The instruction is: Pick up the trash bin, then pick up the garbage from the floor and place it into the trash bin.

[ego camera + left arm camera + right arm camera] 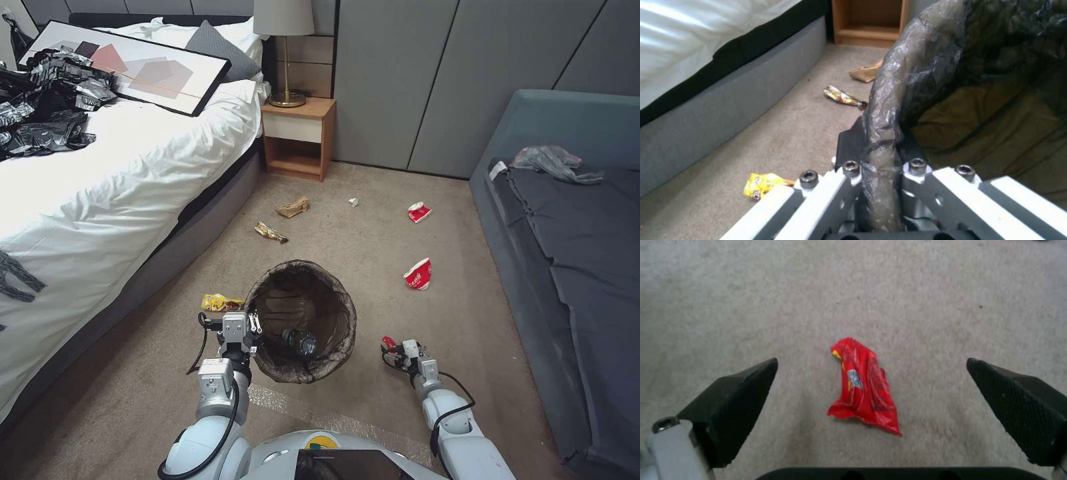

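Head view showed the large bed with white linen to the left of the trash bin, the grey-blue upholstered sofa well to the bin's right, and the small wooden nightstand far beyond it. The small round white plastic trash bin with a dark brown liner bag over its rim stood above beige carpet, and a clear plastic bottle lay inside it. The left pincer was clamped on the bin's left rim; the left wrist view showed the fingers pressed against the liner-wrapped edge.

To the bin's right, low over the carpet, the right pincer hung with its black fingers spread wide, holding nothing, and a crumpled red plastic wrapper lay on the carpet between them, apart from both.

Two red-and-white packets lay beyond the bin to its right. A brown paper bag and a yellow-brown snack wrapper lay beyond the bin, nearer the bed. A yellow snack wrapper lay just beside the bin's left side. A white tissue scrap lay farthest beyond the bin.
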